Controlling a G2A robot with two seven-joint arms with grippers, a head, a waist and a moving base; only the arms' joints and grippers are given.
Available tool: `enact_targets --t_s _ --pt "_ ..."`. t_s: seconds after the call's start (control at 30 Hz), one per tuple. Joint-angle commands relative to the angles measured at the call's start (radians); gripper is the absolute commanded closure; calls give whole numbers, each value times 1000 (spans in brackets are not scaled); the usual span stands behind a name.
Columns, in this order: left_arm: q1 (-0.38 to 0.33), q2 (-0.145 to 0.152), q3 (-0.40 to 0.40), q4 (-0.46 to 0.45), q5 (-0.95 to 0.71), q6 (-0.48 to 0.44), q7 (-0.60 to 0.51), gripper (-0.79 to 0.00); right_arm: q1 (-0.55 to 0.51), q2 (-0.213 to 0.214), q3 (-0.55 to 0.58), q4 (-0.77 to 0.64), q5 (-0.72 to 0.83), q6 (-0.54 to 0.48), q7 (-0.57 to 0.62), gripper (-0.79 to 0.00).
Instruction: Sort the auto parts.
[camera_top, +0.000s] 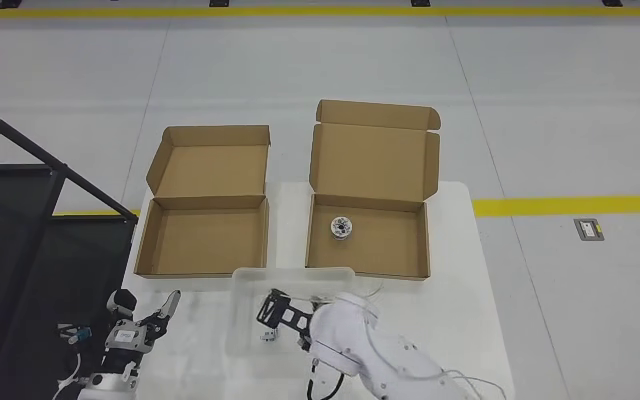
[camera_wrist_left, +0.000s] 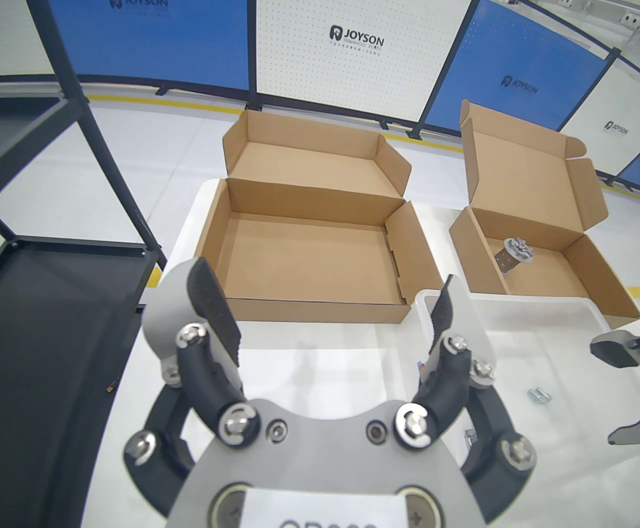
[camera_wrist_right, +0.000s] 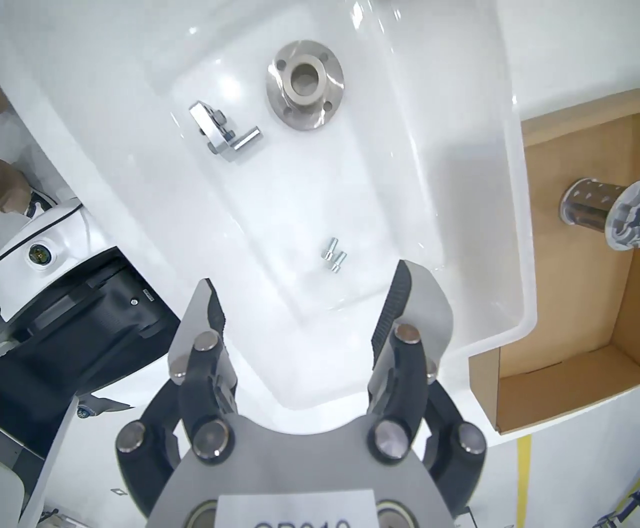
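My left gripper (camera_wrist_left: 325, 292) and right gripper (camera_wrist_right: 305, 292) both have their jaws apart. The white bin (camera_wrist_right: 465, 165) holds one flange (camera_wrist_right: 305, 85), one bracket (camera_wrist_right: 220, 132) and two bolts (camera_wrist_right: 329, 248). There are two boxes: the left cardboard box (camera_top: 200, 245), and the right cardboard box (camera_top: 390, 250) with one geared shaft (camera_wrist_right: 592, 205).

The right arm (camera_top: 370, 350) covers part of the white tray (camera_top: 245, 320). The perforated cylinder (camera_wrist_right: 592, 204) is cut off at the right wrist view's edge.

Bright, even light, glare streaks on the white tray (camera_wrist_right: 450, 175), wrist views bowed at edges.
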Motion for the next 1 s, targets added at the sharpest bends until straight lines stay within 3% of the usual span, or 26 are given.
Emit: enact_targets --t_s 0.0,0.03,0.07,0.1,0.13,0.2,0.37,0.97 --pt "0 0 0 0 0 0 0 -785 10 -6 -5 36 5 3 3 -650" --pt "0 0 0 0 0 0 0 -785 14 -9 -7 49 0 11 5 -643" --pt "0 0 0 0 0 0 0 -785 17 -12 -11 64 -5 15 10 -582" --pt "0 0 0 0 0 0 0 -785 19 -14 -12 74 -5 20 3 -440" --pt "0 0 0 0 0 0 0 -785 21 -17 -13 87 -9 22 -5 -422" --pt "0 0 0 0 0 0 0 -785 24 -20 -17 112 -43 46 -15 -440" --pt "0 0 0 0 0 0 0 -785 14 -28 -33 146 -115 92 -45 -376" --pt "0 0 0 0 0 0 0 -785 -4 -48 11 256 -125 102 -93 -357"
